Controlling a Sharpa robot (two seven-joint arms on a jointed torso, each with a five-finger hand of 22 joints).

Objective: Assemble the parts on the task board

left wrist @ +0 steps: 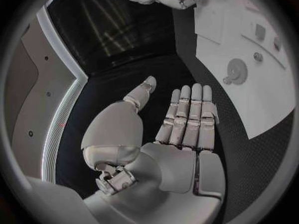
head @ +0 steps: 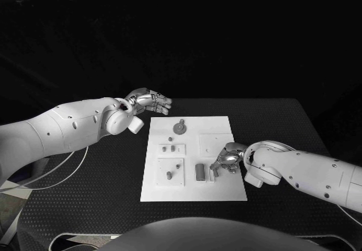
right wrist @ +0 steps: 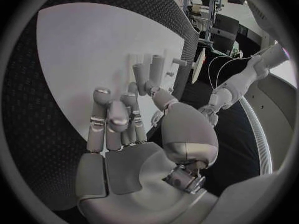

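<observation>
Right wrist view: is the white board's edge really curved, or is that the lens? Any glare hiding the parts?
Lens: in the right wrist view the white rectangular task board bows into an arc, while the head view shows its edges straight. No glare on it there; the small grey upright parts read clearly beyond the right silver robot hand.

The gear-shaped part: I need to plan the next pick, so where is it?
In the head view the gear-shaped part lies at the task board's far end, nearest the left hand.
</observation>
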